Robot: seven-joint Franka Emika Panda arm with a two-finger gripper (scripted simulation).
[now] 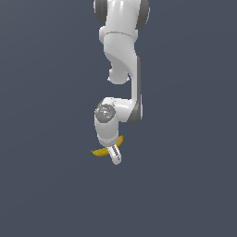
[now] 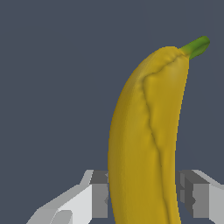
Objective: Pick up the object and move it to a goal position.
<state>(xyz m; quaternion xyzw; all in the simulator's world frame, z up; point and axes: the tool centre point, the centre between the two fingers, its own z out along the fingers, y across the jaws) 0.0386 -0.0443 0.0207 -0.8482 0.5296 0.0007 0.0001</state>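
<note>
The object, a small curved yellow banana (image 1: 99, 152), lies across my fingers in the exterior view, with its greenish stem tip toward that view's left. My gripper (image 1: 115, 156) points down and is shut on it; one white finger (image 1: 114, 154) crosses in front of the fruit. Close up in the wrist view, the banana (image 2: 144, 140) takes up the middle and right of the frame, with the green stem (image 2: 197, 46) at its far end. Both grey finger pads (image 2: 99, 194) press its sides, and my gripper (image 2: 146, 197) holds it near its lower part. Its other end is hidden.
The white arm (image 1: 121, 55) comes down from the top of the exterior view. Around it is only a plain dark grey-blue surface (image 1: 46, 185).
</note>
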